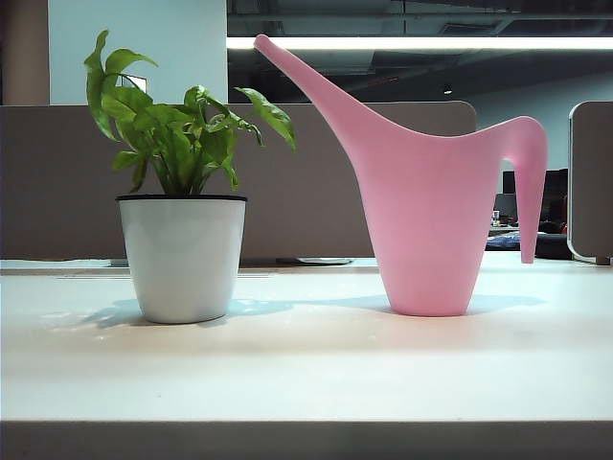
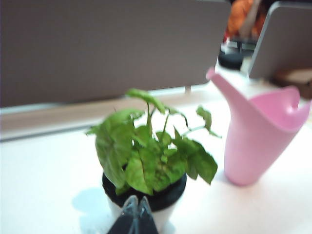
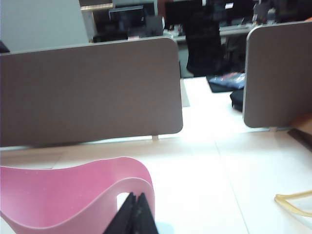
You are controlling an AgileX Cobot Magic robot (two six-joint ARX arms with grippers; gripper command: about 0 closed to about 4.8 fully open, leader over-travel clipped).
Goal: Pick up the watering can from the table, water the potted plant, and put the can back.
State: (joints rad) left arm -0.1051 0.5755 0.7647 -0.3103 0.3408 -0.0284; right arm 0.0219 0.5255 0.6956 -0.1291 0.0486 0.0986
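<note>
Left gripper (image 2: pixel 136 214): seen closest in the left wrist view, fingers pressed together, nothing held, held back in front of the pot.
Right gripper (image 3: pixel 136 214): seen closest in the right wrist view, fingers pressed together, nothing held, held well away from the pink handle.
Table (image 1: pixel 306 369): both containers are stood on it, apart from each other.
Potted plant (image 1: pixel 181 251): a white pot with a black rim is filled with green leaves; it is set on the left.
Watering can (image 1: pixel 426 225): it is stood upright on the right, spout pointed over toward the plant. Its open top is seen, but what is inside cannot be told.
Grey divider (image 1: pixel 316 177): placed behind both.
</note>
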